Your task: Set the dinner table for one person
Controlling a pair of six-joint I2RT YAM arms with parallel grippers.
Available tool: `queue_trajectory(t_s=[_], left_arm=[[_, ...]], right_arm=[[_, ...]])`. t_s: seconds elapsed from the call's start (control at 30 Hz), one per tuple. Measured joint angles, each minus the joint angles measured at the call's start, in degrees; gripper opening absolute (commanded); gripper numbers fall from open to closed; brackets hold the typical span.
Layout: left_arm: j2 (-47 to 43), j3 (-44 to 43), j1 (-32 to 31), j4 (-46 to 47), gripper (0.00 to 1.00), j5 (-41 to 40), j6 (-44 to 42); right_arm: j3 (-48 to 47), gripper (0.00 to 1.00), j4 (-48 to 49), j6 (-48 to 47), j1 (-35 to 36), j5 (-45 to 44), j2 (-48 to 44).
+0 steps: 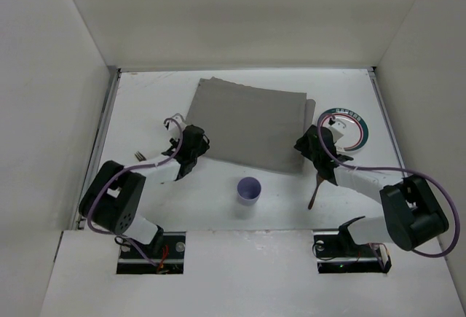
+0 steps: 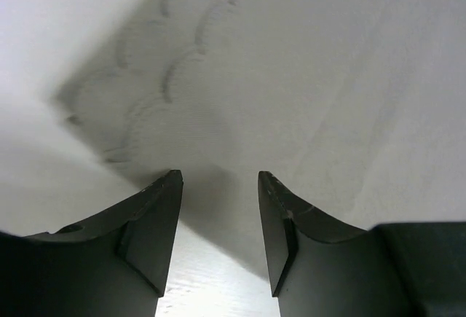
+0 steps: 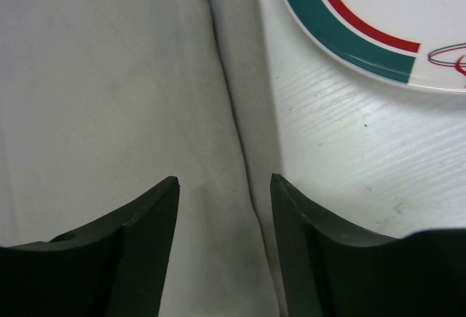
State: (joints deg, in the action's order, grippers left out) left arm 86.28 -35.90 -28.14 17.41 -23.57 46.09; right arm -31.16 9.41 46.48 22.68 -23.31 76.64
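A grey cloth mat (image 1: pixel 247 124) lies slightly skewed on the far middle of the white dinner table (image 1: pixel 145 98). My left gripper (image 1: pixel 196 142) is open at the mat's near left corner; the left wrist view shows the mat corner (image 2: pixel 218 113) just ahead of the open jaws (image 2: pixel 218 178). My right gripper (image 1: pixel 306 144) is open over the mat's right edge (image 3: pixel 226 113), which runs between its fingers (image 3: pixel 222 182). A white plate with green and red rings (image 1: pixel 349 129) lies right of the mat, also in the right wrist view (image 3: pixel 364 18). A lilac cup (image 1: pixel 249 189) stands near centre.
A fork (image 1: pixel 145 157) lies by the left arm. A brown-handled utensil (image 1: pixel 314 189) lies under the right arm. White walls enclose the table on three sides.
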Motion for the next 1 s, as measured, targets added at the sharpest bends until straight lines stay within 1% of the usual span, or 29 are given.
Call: queue_trajectory(t_s=[0.1, 0.17, 0.33, 0.47, 0.53, 0.6, 0.7, 0.77, 0.83, 0.87, 0.9, 1.0], left_arm=[[-3.28, 3.08, 0.74, -0.28, 0.46, -1.53, 2.14], [-3.8, 4.42, 1.05, -0.57, 0.47, -2.05, 3.15], [-3.32, 5.51, 2.86, -0.96, 0.47, -1.92, 4.7], [-1.68, 5.49, 6.23, 2.29, 0.47, -1.4, 7.13], [-0.42, 5.31, 7.43, 4.68, 0.43, -0.79, 8.26], [0.59, 5.2, 8.02, 6.4, 0.37, -0.24, 9.01], [1.62, 5.25, 8.09, 7.78, 0.29, 0.11, 10.1], [1.99, 5.51, 8.28, 8.74, 0.23, 0.55, 10.78], [2.05, 6.43, 8.5, 10.1, 0.15, 0.92, 11.43], [2.05, 7.02, 8.7, 10.86, 0.12, 1.09, 11.85], [2.05, 7.67, 8.92, 11.72, 0.1, 1.33, 12.39], [2.03, 9.2, 9.27, 14.08, 0.05, 2.05, 13.75]], right_arm=[[-0.81, 0.62, -1.9, 0.52, -0.5, 0.13, 0.55], [-1.84, 0.61, -3.37, 1.16, -0.87, 0.57, 1.07], [-2.89, 0.57, -5.2, 3.13, -0.96, 2.08, 1.42], [-2.91, 0.54, -6.51, 5.09, -0.83, 2.82, 1.44], [-2.91, 0.54, -7.15, 6.12, -0.57, 2.82, 1.46], [-2.91, 0.55, -7.91, 7.08, -0.11, 2.75, 1.44], [-2.89, 0.6, -9.7, 8.33, 1.33, 1.09, 1.42], [-2.93, 0.62, -11.56, 9.07, 2.93, -0.22, 1.44], [-2.99, 0.62, -12.9, 9.68, 4.13, -0.76, 1.53], [-3.06, 0.59, -13.25, 9.92, 4.52, -0.94, 1.7], [-3.19, 0.54, -13.55, 10.16, 4.83, -0.92, 1.95], [-3.98, 0.32, -13.79, 10.47, 4.85, -0.22, 3.45]])
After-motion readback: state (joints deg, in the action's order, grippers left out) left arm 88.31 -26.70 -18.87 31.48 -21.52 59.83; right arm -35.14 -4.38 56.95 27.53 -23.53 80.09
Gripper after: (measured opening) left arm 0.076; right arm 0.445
